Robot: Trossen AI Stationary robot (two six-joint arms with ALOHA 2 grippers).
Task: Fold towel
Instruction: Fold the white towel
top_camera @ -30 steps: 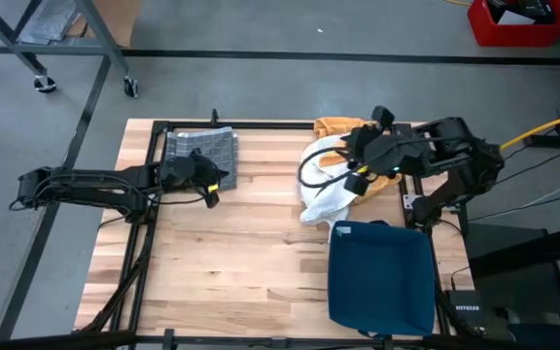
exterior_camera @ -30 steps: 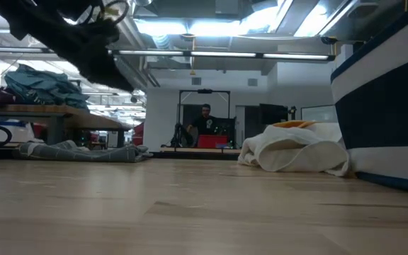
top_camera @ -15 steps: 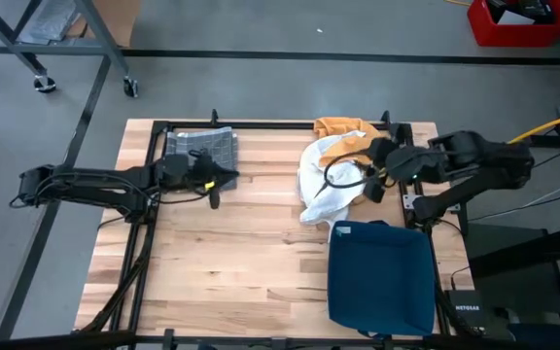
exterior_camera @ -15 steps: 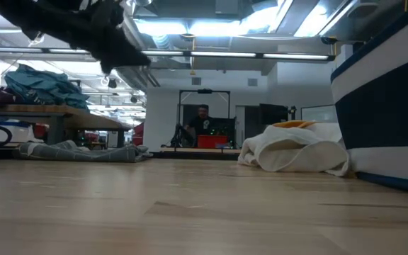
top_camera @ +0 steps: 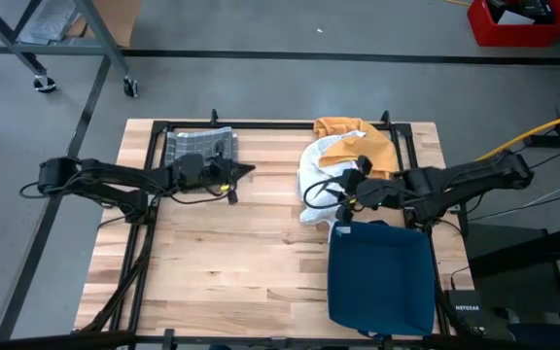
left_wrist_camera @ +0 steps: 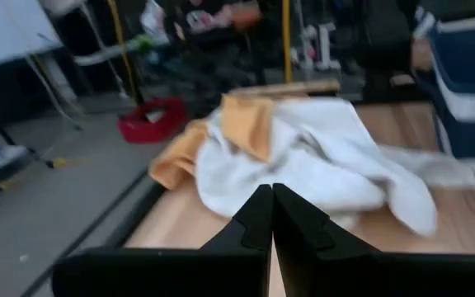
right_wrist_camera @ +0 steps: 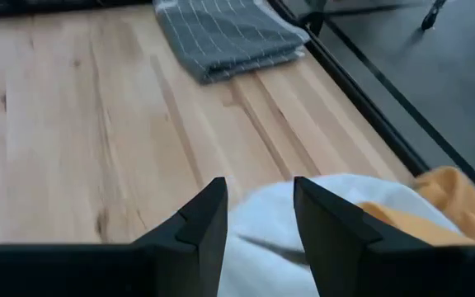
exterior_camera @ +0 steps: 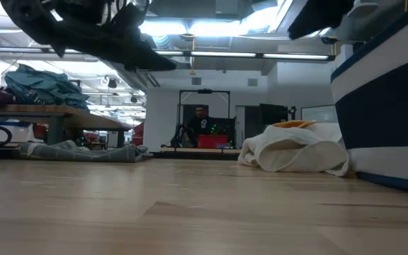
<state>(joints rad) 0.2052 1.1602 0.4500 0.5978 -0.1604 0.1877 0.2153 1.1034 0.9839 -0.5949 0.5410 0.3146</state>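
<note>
A crumpled white towel (top_camera: 321,156) lies at the far right of the table, partly on top of an orange towel (top_camera: 350,129). A folded grey striped towel (top_camera: 200,146) lies flat at the far left. My right gripper (top_camera: 346,192) hangs open above the white towel's near edge (right_wrist_camera: 262,227), its fingers apart and clear of the cloth; the low view shows that arm high up (exterior_camera: 317,14). My left gripper (top_camera: 249,171) is shut and pointing level toward the white towel (left_wrist_camera: 303,165), above bare wood between the two piles.
A dark blue bin (top_camera: 382,277) stands at the near right, just in front of the white towel. A black frame rail (top_camera: 261,124) runs along the table's far edge. Bare wood (top_camera: 231,253) spans the middle and near left. A person (exterior_camera: 201,117) shows far behind the table.
My right gripper has come down almost straight over the white towel's near edge, still open. My left gripper has moved toward the table's right and tipped up to level, staying shut. The towels have not moved.
</note>
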